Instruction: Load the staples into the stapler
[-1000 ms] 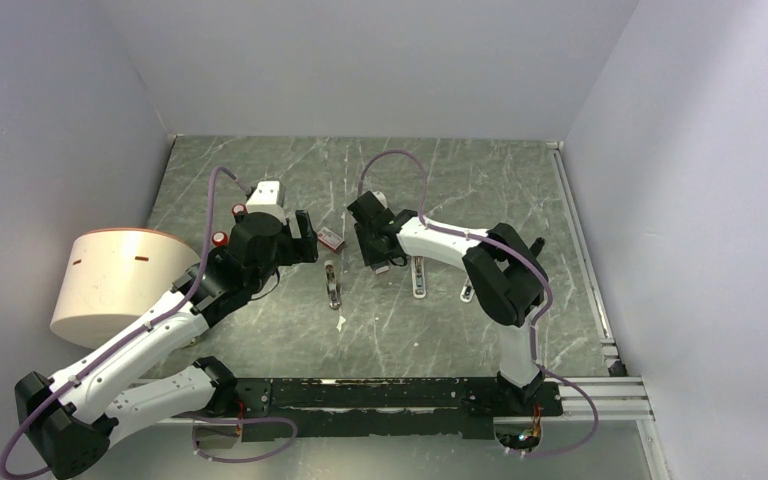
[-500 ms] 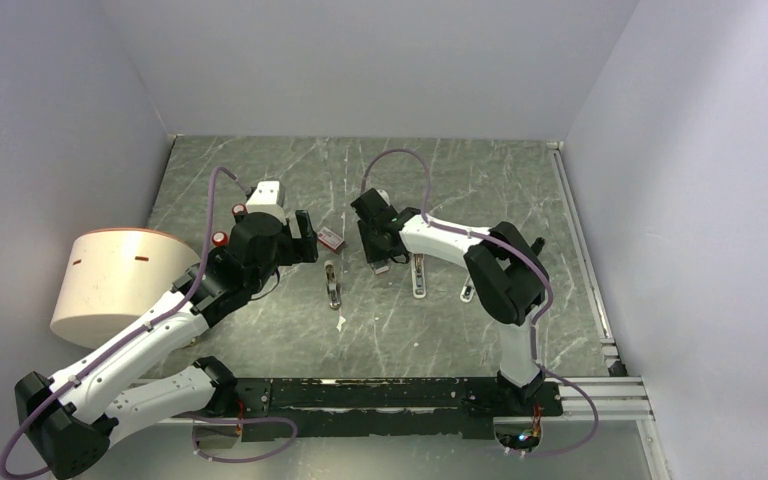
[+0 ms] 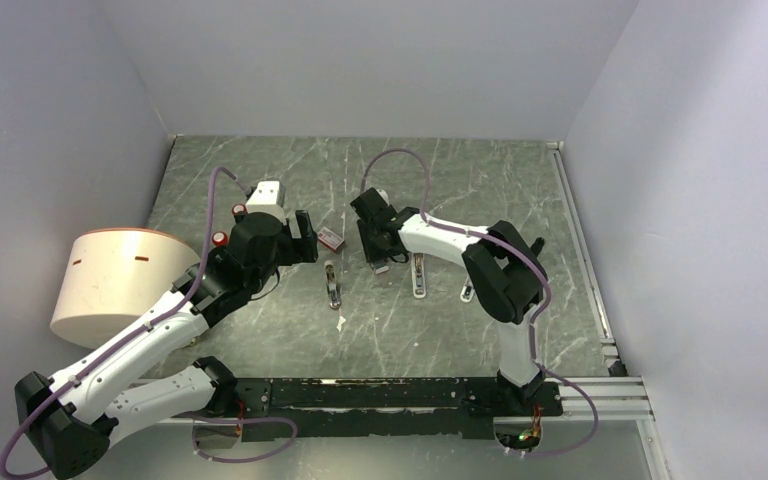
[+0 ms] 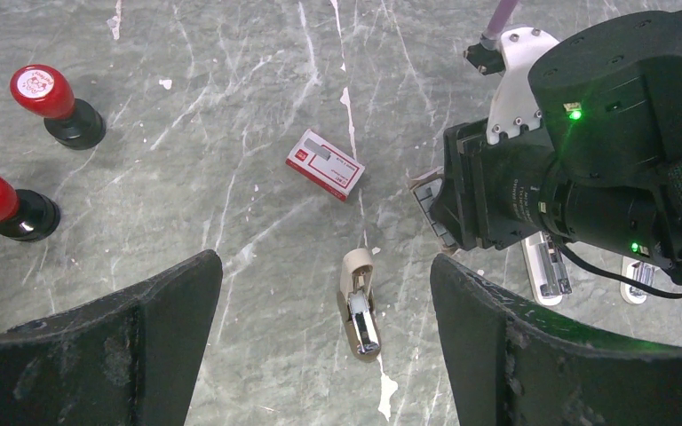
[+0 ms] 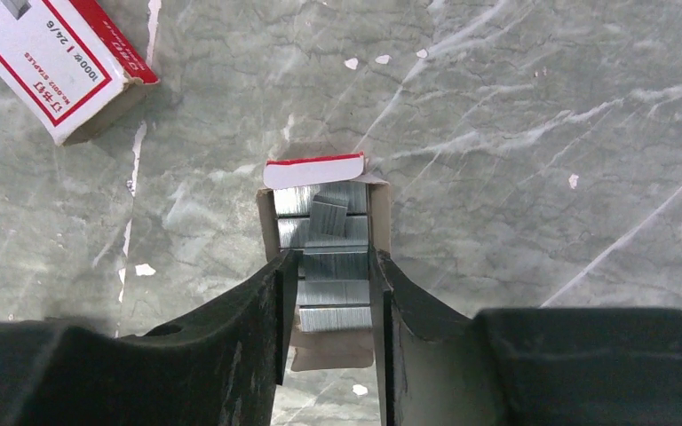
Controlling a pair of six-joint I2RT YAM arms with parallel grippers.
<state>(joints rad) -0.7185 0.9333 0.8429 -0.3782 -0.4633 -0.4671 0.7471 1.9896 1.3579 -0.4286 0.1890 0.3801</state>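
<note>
looking down from the top external camera, the left gripper (image 3: 306, 241) hangs above the table (image 3: 480, 180) just left of a red-and-white box (image 3: 331, 238). the stubby beige stapler (image 3: 332, 284) lies on the table nearer the bases, between the two arms. the right gripper (image 3: 381, 260) points down just right of the box, with a long white stapler (image 3: 419, 277) beside it; the staples are hidden under it in this view. from the left wrist, the left gripper (image 4: 324, 271) stands wide apart and holds nothing. the stapler (image 4: 360, 303) lies on the table below it, grey metal showing at its near end, apart from the box (image 4: 324, 164), and two red-topped stamps (image 4: 49, 96) stand at the left. from the right wrist, the right gripper (image 5: 333, 259) is closing on the staples (image 5: 334, 306), its fingers (image 5: 257, 337) on both sides of the grey block. the block sits in an open cardboard tray (image 5: 314, 171) on the table, near the box (image 5: 53, 62).
</note>
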